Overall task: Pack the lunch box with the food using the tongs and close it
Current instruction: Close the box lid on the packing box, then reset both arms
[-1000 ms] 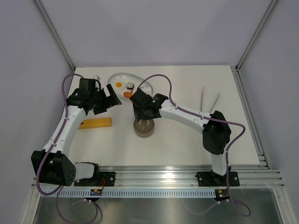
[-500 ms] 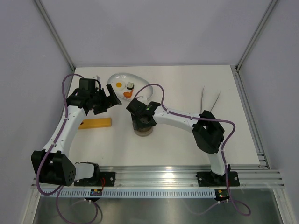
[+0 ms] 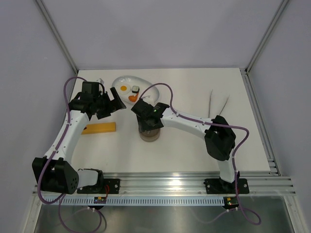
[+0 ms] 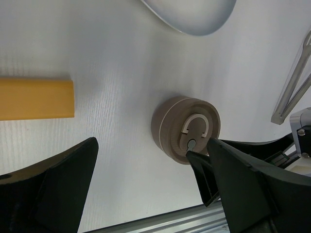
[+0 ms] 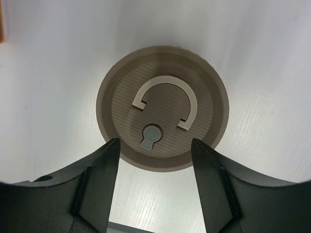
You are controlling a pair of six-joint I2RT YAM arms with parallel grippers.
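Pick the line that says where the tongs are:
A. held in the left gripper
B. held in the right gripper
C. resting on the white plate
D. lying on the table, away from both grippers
D: the tongs lie on the table beyond the right arm, while the right gripper hangs open over the lidded lunch box and the left gripper is open with nothing in it.

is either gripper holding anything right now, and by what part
Nothing is held. The right gripper hangs over the closed lunch box with its jaws apart, not clamping the lid; the left gripper is open and empty.
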